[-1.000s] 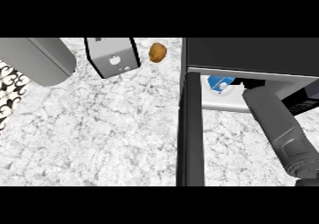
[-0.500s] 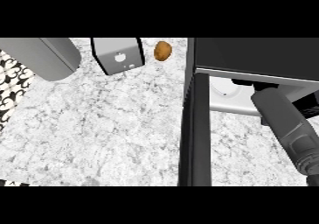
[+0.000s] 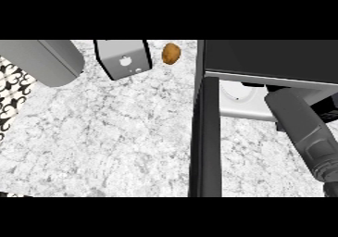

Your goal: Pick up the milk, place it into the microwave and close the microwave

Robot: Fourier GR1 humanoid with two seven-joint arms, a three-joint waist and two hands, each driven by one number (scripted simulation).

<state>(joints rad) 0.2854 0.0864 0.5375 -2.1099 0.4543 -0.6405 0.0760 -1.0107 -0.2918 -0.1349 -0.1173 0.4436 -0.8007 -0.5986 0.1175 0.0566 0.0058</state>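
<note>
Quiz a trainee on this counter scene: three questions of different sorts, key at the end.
1. True or false: the microwave has its door shut.
2. Which lies nearest the brown round item? A) the grey box B) the patterned strip C) the grey cylinder
3. Short answer: what does the right forearm reach into?
Key: 1 false; 2 A; 3 the microwave.
</note>
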